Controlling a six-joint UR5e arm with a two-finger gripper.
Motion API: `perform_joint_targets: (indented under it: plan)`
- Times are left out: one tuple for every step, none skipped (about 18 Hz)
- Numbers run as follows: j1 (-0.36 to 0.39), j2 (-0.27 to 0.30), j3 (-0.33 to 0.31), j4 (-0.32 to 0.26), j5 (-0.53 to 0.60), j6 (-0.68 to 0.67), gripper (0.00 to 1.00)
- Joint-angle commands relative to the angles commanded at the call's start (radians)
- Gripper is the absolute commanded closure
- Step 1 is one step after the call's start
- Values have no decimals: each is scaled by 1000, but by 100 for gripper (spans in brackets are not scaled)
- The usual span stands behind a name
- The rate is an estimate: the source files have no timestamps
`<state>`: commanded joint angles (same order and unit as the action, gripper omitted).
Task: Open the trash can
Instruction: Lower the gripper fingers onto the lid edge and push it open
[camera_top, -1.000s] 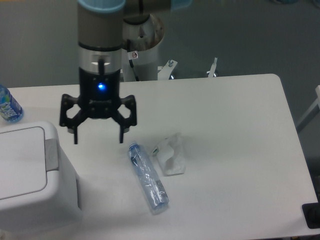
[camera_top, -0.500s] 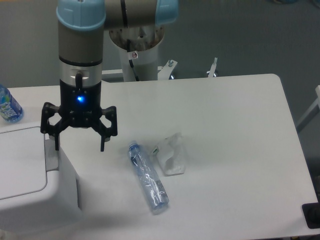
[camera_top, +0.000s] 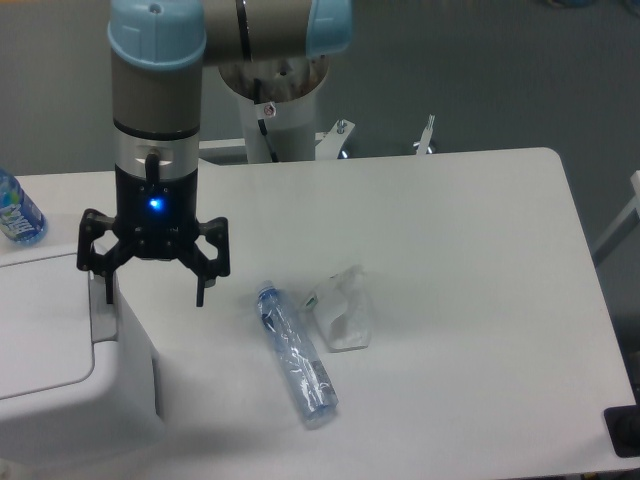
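We judge the task barely begun: the trash can (camera_top: 60, 360) sits below and to the camera-left of the pincer (camera_top: 153, 297), its flat lid (camera_top: 40, 325) down. The pincer fingers stand wide apart, holding nothing; one fingertip hangs at the grey tab (camera_top: 102, 312) on the lid edge, the other beyond the can's side wall. Contact cannot be confirmed. Lifting the lid remains. Compared with a second ago, the pincer has travelled camera-left, from beside the can to the tab.
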<state>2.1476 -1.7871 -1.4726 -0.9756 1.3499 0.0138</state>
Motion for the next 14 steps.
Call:
perform_joint_targets:
  plan:
    - [0, -2, 0, 0, -2, 0, 0]
    - [-2, -2, -2, 0, -2, 0, 0]
    - [-2, -2, -2, 0, -2, 0, 0]
    - [-6, -3, -2, 0, 0, 0, 0]
    - [-8, -3, -2, 0, 0, 0, 0]
    - [-9, -3, -3, 0, 0, 0, 0]
    - [-11, -3, -3, 0, 0, 0, 0]
    - [-11, -6, -3, 0, 0, 0, 0]
    - [-11, -9, -2, 0, 0, 0, 0]
    - [-11, -9, -2, 0, 0, 0, 0]
    - [-11, -9, -2, 0, 0, 0, 0]
    - [-11, -9, -2, 0, 0, 0, 0]
    - [-11, -9, -2, 0, 0, 0, 0]
    - [-12, -9, -3, 0, 0, 0, 0]
